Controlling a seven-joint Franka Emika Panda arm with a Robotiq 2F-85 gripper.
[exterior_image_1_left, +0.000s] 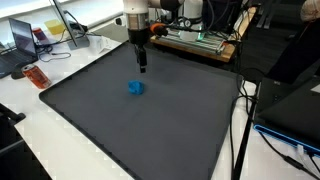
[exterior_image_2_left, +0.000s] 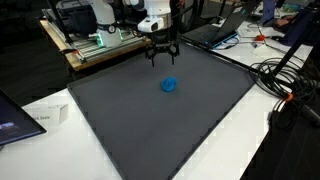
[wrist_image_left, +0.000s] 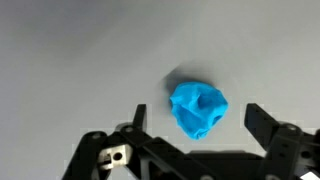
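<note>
Pincer (exterior_image_2_left: 163, 58) spread wide, hovering; blue lump (exterior_image_2_left: 169, 85) near, untouched

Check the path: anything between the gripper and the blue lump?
Nothing visible. The open gripper hangs above the dark mat, the blue lump lies alone on it, and only mat surface shows between them in every view.

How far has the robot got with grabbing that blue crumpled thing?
Done so far: the pincer hangs open over the dark mat, near the blue crumpled lump. In hand: nothing is gripped; in the wrist view the lump shows between the two fingers, untouched. Left: probably lowering, closing on it and lifting.
</note>
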